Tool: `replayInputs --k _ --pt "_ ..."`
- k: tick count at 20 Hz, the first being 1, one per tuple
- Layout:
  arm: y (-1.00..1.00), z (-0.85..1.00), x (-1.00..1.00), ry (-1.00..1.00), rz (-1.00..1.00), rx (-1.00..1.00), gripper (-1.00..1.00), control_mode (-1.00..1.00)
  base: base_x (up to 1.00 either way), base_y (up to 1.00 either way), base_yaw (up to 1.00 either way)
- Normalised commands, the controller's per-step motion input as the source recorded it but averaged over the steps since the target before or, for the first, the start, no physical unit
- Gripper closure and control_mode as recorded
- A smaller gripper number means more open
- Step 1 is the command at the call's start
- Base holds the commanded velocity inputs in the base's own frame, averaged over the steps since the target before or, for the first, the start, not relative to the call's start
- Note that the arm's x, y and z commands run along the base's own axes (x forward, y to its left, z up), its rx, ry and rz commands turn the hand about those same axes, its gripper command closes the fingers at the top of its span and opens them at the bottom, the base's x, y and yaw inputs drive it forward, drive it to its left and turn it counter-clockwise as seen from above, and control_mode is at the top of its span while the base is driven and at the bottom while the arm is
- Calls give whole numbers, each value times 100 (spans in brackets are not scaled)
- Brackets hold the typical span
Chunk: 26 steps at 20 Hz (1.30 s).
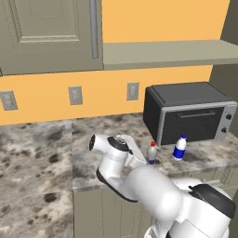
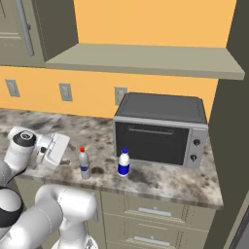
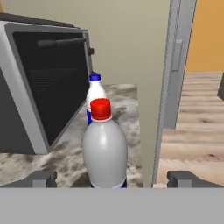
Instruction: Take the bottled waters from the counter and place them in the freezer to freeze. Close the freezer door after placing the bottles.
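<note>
**Hand view: jaws wide on either side of the red-capped bottle**

Hand view shows the gripper (image 3: pixel 112 178) with its jaws spread wide, one fingertip (image 3: pixel 43 178) left and one right of the red-capped bottle (image 3: pixel 105 151), not touching it. Left of the toaster oven (image 2: pixel 160 129), the red-capped bottle stands upright on the speckled bench (image 2: pixel 160 182). Just in front of the toaster oven's glass door stands the blue-capped bottle (image 2: pixel 124 163), upright, near the red-capped one but apart.
</note>
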Motion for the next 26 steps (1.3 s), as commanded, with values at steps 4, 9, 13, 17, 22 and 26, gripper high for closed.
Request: replayInputs --k 4,9,13,17,22,26 --pt "-22 -8 2 3 0 0 -100 -100 0 0 0" --pt "-29 -4 0 0 -1 -2 -100 -100 0 0 0" --pt "-27 -8 0 1 -2 -3 -100 -100 0 0 0" --pt "-19 -9 0 2 0 -1 -100 -100 0 0 0" --pt "-10 -4 1 1 0 0 -100 -100 0 0 0" --pt "-8 -1 0 0 0 0 -100 -100 0 0 0"
